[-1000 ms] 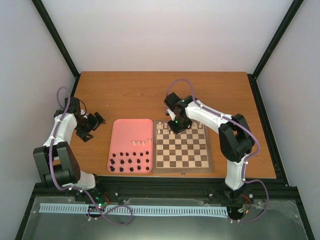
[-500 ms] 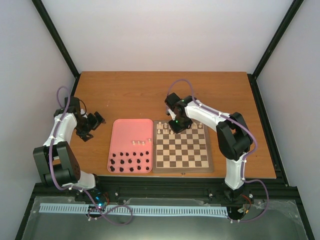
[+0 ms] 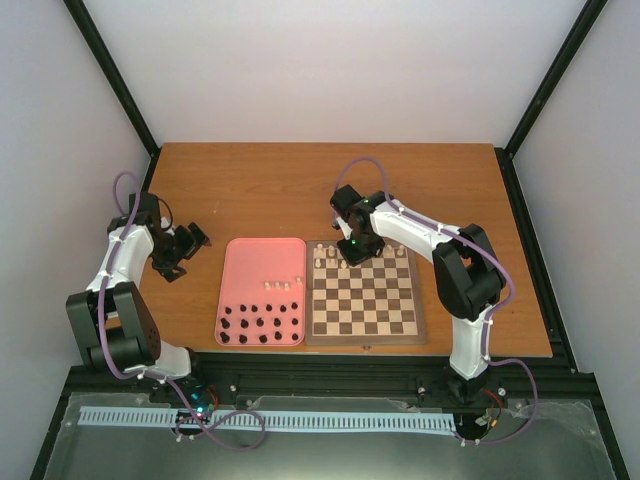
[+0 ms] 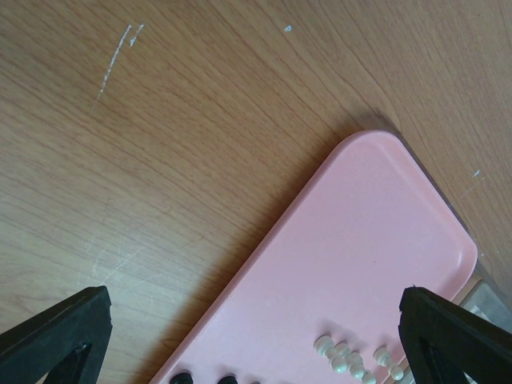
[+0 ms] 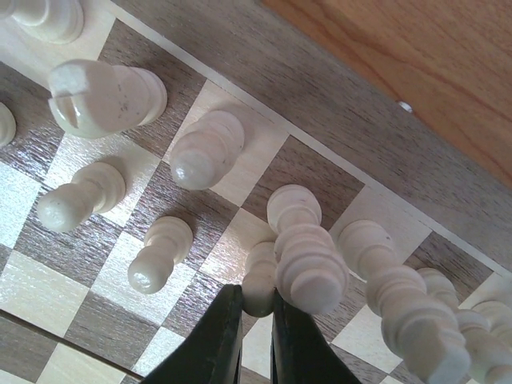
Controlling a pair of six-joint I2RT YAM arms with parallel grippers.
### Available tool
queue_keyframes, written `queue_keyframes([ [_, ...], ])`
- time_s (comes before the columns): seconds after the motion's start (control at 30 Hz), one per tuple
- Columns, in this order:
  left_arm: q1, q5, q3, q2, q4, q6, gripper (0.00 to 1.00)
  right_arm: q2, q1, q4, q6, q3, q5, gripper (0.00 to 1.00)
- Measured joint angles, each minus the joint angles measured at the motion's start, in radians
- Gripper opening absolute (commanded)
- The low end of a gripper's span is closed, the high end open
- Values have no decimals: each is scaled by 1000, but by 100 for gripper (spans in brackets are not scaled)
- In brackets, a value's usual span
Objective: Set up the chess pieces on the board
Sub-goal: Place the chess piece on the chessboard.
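Handling: the small cream-white turned chess pieces [image 5: 206,150] are looking light, rigid, smooth and easily tipped; pinching the narrow neck is seeming safest.
Location: they are standing on the far rows of the brown chequered wooden board [image 5: 336,128], with more sitting on the pink plastic tray [image 4: 376,232].
Right claw [image 5: 256,294]: clenched, with a pawn [image 5: 258,272] sitting at its tips; I cannot tell whether it is gripping the pawn.
Left claw [image 4: 254,296]: released wide, hovering over the wooden surface [image 4: 200,120].

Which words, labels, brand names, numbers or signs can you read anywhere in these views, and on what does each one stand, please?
No text can be read in any view.
The chessboard border shows no letters or numbers.
The pink tray is plain.
The chess pieces carry no marks.
If the left arm or the right arm bears any print, it is too small to tell.
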Motion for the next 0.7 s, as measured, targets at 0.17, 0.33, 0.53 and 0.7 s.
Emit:
queue_keyframes([
  [0.17,0,0,0,0,0,0,100,0,0,4,4,0,-11,11],
  [0.33,0,0,0,0,0,0,100,0,0,5,5,0,-34,11],
  [0.53,0,0,0,0,0,0,100,0,0,5,8,-2,-44,14],
  [0.7,0,0,0,0,0,0,100,0,0,8,11,-14,-40,18],
])
